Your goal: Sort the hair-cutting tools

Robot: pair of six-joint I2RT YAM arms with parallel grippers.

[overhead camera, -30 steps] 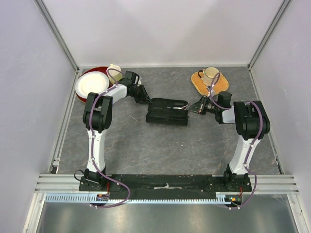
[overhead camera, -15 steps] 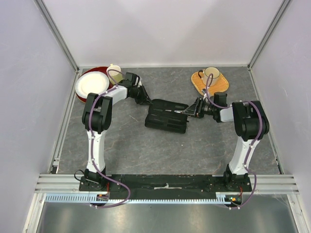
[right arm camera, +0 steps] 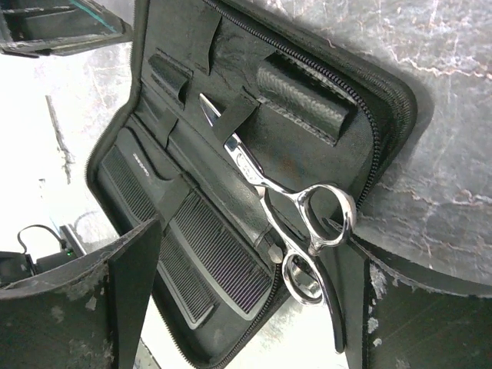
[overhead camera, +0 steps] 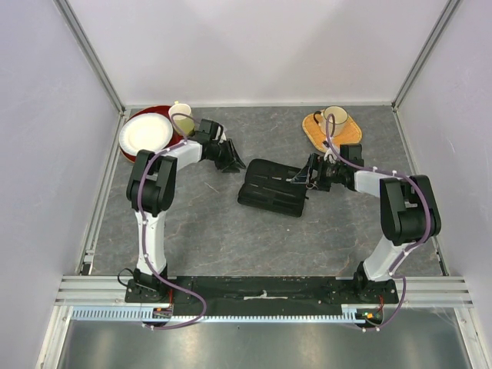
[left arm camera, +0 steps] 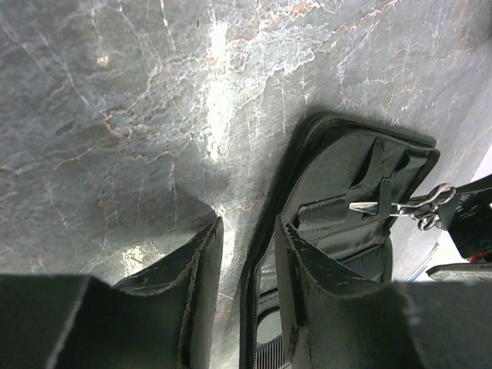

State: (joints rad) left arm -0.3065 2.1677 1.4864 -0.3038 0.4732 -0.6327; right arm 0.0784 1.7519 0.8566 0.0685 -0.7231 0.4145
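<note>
Releasing the slim silver metal scissors (right arm camera: 265, 192) into the open black rectangular zip case (overhead camera: 269, 191), the right gripper (overhead camera: 310, 178), at its three o'clock, stood wide and empty. The left gripper (overhead camera: 229, 160), at ten o'clock, had half-opened, holding nothing. One tool seemed stowed.

6 o'clock: bare table (overhead camera: 231, 238), free.
Centre: zip case (overhead camera: 265, 192) blocks; scissors (right arm camera: 257, 178) jut at 3 o'clock.
10 o'clock: plates (overhead camera: 142, 132), cup (overhead camera: 181, 114).
1 o'clock: mug (overhead camera: 334, 118) on mat (overhead camera: 350, 137).
</note>
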